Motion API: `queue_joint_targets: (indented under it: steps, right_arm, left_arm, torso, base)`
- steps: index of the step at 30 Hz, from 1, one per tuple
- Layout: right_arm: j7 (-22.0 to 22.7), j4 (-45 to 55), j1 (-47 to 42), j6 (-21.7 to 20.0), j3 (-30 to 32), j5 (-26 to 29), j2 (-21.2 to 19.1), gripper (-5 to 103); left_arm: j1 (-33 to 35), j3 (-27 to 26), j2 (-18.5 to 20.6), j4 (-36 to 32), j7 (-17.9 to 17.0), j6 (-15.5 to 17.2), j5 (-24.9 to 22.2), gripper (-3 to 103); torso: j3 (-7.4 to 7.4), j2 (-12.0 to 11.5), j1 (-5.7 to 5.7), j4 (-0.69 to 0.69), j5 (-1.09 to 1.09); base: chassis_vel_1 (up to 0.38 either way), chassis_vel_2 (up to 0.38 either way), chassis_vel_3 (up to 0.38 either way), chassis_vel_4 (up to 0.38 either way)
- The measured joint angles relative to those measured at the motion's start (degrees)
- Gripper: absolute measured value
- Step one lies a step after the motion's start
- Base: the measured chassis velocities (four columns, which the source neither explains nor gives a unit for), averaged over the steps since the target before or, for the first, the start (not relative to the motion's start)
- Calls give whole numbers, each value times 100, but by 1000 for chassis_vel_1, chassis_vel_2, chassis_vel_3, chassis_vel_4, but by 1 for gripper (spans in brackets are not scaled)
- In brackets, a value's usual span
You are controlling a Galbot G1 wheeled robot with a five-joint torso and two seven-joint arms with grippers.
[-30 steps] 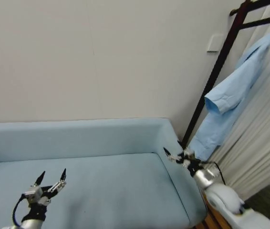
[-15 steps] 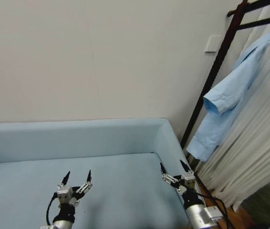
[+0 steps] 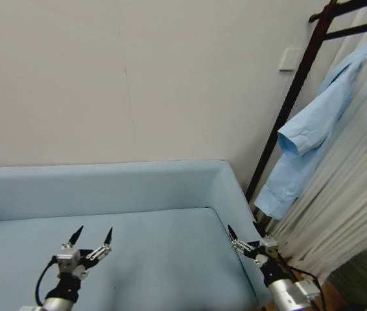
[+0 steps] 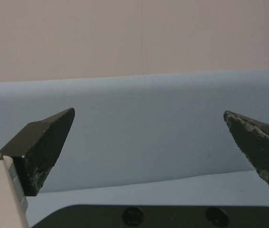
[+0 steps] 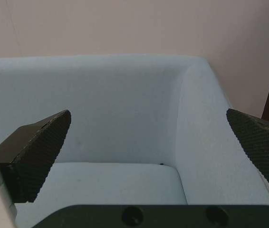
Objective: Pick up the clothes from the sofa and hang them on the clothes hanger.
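A light blue shirt (image 3: 313,133) hangs from the dark clothes rack (image 3: 294,97) at the right, beside the sofa's end. The light blue sofa (image 3: 138,188) spreads across the lower part of the head view, with no clothes on its seat. My left gripper (image 3: 93,234) is open above the seat at lower left, its fingers (image 4: 44,147) spread wide before the sofa's backrest (image 4: 148,123). My right gripper (image 3: 243,233) is open over the sofa's right end, and its fingers (image 5: 34,147) frame the corner where backrest and armrest (image 5: 206,137) meet.
A plain white wall (image 3: 138,78) rises behind the sofa, with a small white wall plate (image 3: 290,58) near the rack. Pale curtains (image 3: 345,194) hang at the far right, behind the rack. A patch of dark floor (image 3: 365,272) shows at the bottom right corner.
My left gripper has shifted left and slightly up over the seat. My right gripper has moved a little to the right toward the sofa's end. Both have stayed open.
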Motion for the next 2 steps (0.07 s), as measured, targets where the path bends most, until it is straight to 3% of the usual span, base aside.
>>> queue_joint_targets:
  steps: [2]
  right_arm:
    - [91,170,-39,-198,-105,-45,108,100]
  left_arm:
    - [93,-28,11,-53,-88,81,-230,100]
  torso:
    - [0,0,0,2,0]
  base:
    - [0,0,0,0]
